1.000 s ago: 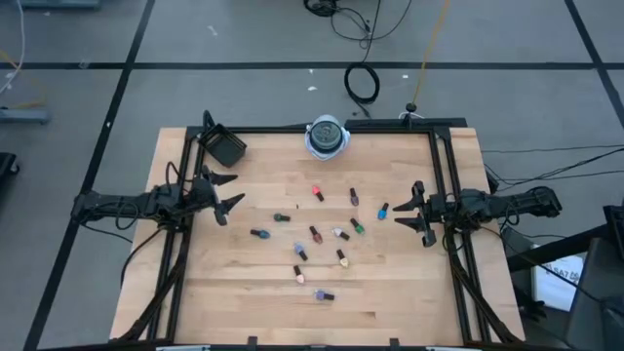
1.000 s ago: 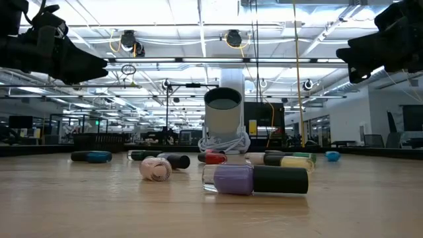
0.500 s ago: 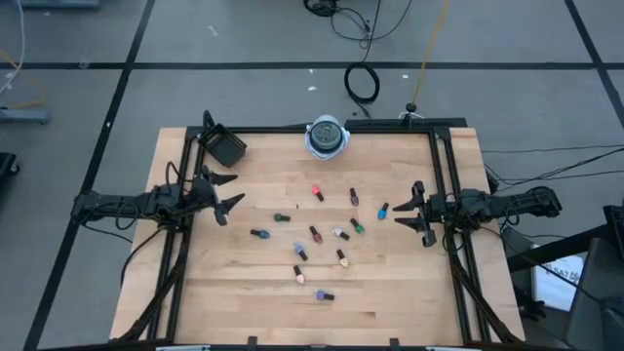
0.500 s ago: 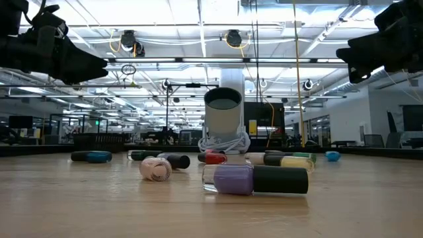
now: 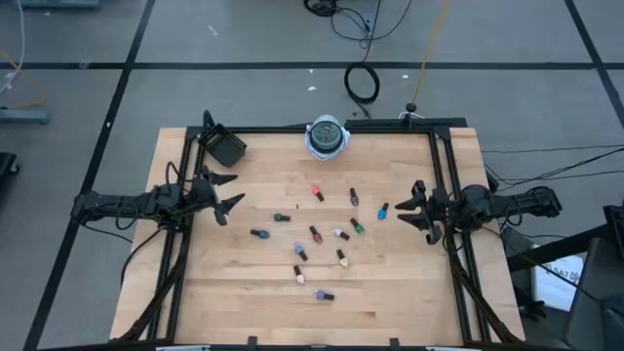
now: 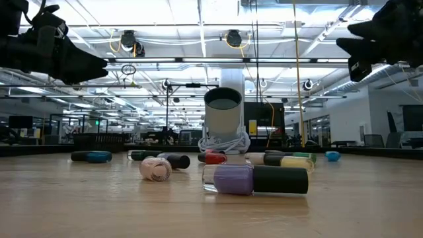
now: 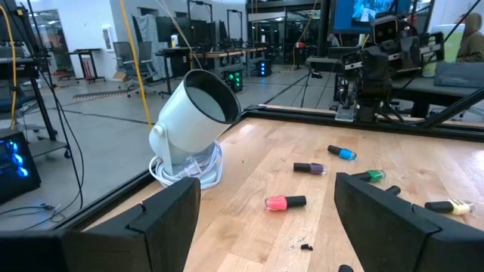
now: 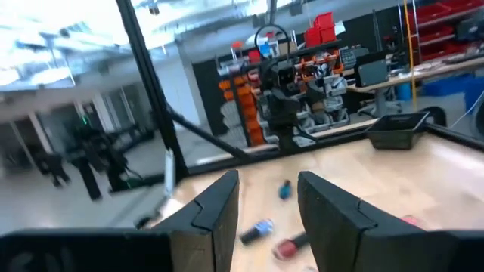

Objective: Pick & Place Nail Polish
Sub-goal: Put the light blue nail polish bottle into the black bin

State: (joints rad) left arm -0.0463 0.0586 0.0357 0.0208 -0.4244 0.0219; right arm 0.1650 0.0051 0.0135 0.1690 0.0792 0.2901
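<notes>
About a dozen tiny nail polish bottles lie on their sides in the middle of the wooden table: a red one (image 5: 317,193), a blue one (image 5: 384,210), a green one (image 5: 358,226), a teal one (image 5: 258,234) and a purple one (image 5: 324,294), which is nearest in the low view (image 6: 254,179). My left gripper (image 5: 234,190) hovers open at the table's left side, above the wood and facing the bottles (image 7: 286,202). My right gripper (image 5: 405,211) hovers open at the right side, close to the blue bottle, and shows high in the low view (image 6: 363,49). Neither holds anything.
A small black square box (image 5: 226,148) sits at the far left corner. A round white-and-blue disc (image 5: 327,136) stands at the middle of the far edge; it shows as a white cup with a coiled cord in the left wrist view (image 7: 193,121). A black frame (image 5: 441,156) borders the table.
My right gripper has risen a little and turned about its wrist, staying open and empty. The bottles lie as before.
</notes>
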